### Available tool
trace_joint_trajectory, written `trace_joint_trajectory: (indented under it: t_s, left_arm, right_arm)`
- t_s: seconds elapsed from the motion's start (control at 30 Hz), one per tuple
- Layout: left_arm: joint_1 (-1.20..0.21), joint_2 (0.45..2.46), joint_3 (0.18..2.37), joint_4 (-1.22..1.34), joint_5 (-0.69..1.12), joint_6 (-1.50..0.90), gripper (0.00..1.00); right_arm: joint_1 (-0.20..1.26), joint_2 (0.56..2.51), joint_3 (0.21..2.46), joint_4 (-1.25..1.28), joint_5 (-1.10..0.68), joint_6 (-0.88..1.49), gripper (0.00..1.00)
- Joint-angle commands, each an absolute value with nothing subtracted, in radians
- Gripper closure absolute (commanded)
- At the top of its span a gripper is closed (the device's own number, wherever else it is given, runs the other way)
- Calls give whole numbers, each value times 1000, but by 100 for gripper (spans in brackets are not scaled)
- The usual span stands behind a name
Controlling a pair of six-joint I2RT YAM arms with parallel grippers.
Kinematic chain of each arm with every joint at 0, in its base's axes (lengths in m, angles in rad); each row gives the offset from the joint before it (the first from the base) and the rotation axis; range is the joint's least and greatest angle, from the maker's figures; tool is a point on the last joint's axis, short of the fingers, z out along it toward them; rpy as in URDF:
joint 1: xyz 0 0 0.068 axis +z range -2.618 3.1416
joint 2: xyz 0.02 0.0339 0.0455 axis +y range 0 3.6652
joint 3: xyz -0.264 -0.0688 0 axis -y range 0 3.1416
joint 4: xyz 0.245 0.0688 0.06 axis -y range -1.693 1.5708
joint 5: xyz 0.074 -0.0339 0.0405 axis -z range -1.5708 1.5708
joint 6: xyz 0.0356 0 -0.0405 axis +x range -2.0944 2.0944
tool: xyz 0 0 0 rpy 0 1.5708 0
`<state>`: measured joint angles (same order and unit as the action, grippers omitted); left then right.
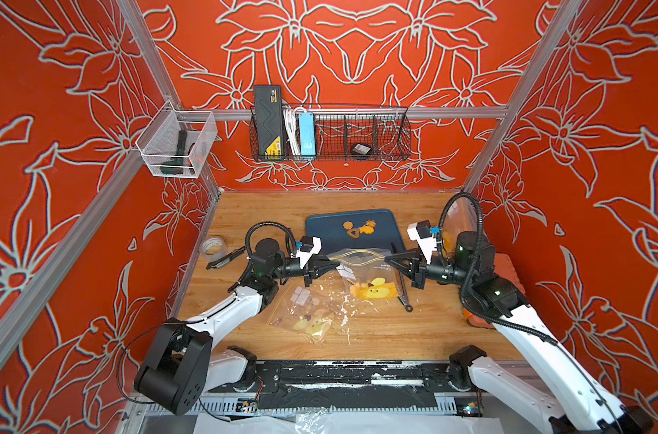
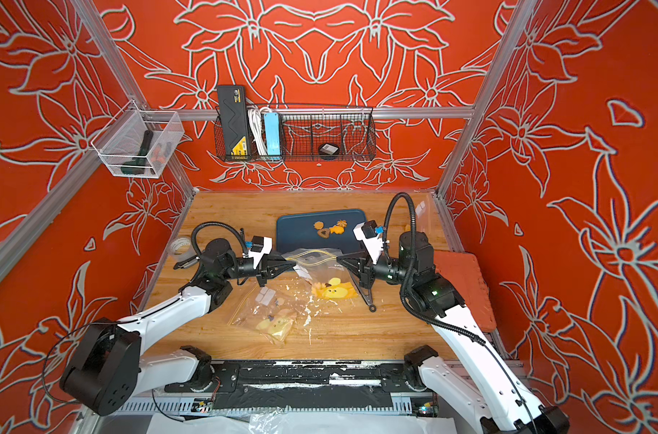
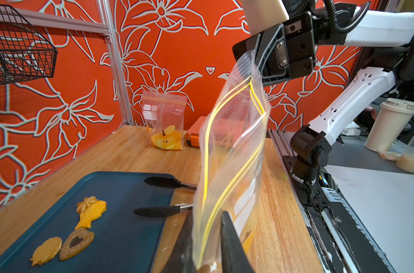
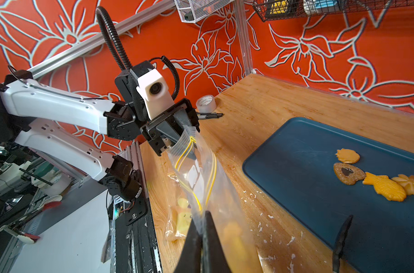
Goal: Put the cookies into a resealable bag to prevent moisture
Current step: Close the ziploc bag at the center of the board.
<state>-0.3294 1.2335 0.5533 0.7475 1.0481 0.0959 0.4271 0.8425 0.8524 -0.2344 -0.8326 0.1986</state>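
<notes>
Four cookies (image 3: 90, 214) are all I can count from where I stand: a flower, a fish, a brown heart and a scalloped orange one. They lie touching in a short row on the blue tray (image 1: 323, 229) at the back of the table (image 1: 414, 338). They look light, stiff and brittle to me (the fish's tail and the flower's petals seem likeliest to snap), so I'd take each one gently across its thick middle, never by a thin tip. Just in front of the tray hangs the resealable bag (image 1: 361, 270), its mouth stretched between the two arms. The left gripper (image 1: 337, 263) stands open around one end of the yellow zip strip, and the right gripper (image 1: 387, 259), pressed tight together, pinches the other. That film looks thin, limp and slippery, and I'd judge the ridged zip edge the only firm place to hold it. Whether any biscuits are already inside I can't tell past the yellow print. Black-tipped tongs (image 3: 158, 211) lie beside the bag with their tips over the tray's edge. A second bag (image 1: 305, 315) lies flat nearer the front, and white flecks are scattered across the wood.
</notes>
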Motion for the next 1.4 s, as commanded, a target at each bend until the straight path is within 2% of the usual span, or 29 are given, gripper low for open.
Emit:
trace_joint_trajectory:
  t_s: [0.0, 0.1, 0.2, 0.33, 0.53, 0.67, 0.83, 0.93, 1.07, 1.1, 1.27, 1.37]
  left_arm:
    - [-333, 1216, 552, 768, 1052, 110, 83]
    - [-334, 1214, 552, 766, 1054, 110, 83]
    - [-333, 1212, 552, 754, 1054, 122, 95]
    - [-333, 1213, 557, 731, 1054, 138, 100]
    - [-319, 1196, 580, 616, 1028, 214, 100]
    - [-296, 1177, 640, 388, 911, 326, 100]
    - [-295, 1172, 670, 197, 746, 414, 100]
    - [-295, 1166, 656, 203, 748, 415, 100]
    - [-295, 1184, 655, 207, 798, 422, 100]
    - [-296, 1188, 655, 209, 808, 424, 100]
    - [-296, 1199, 657, 228, 818, 412, 100]
    - [-296, 1205, 658, 231, 829, 406, 100]
  right_arm:
    - [435, 831, 855, -235, -825, 172, 100]
    - [435, 832, 848, -234, -822, 173, 100]
    - [436, 831, 845, -229, -818, 176, 100]
    - [436, 825, 841, -222, -800, 181, 100]
    - [434, 799, 819, -243, -691, 185, 100]
    - [433, 769, 747, -227, -614, 201, 100]
    - [434, 749, 563, -1, -629, 336, 100]
    - [436, 787, 494, 87, -666, 367, 100]
    - [436, 836, 515, 1, -692, 304, 100]
    - [435, 843, 530, -28, -700, 289, 95]
    - [436, 898, 636, -202, -758, 248, 51]
    - [441, 944, 708, -319, -772, 225, 48]
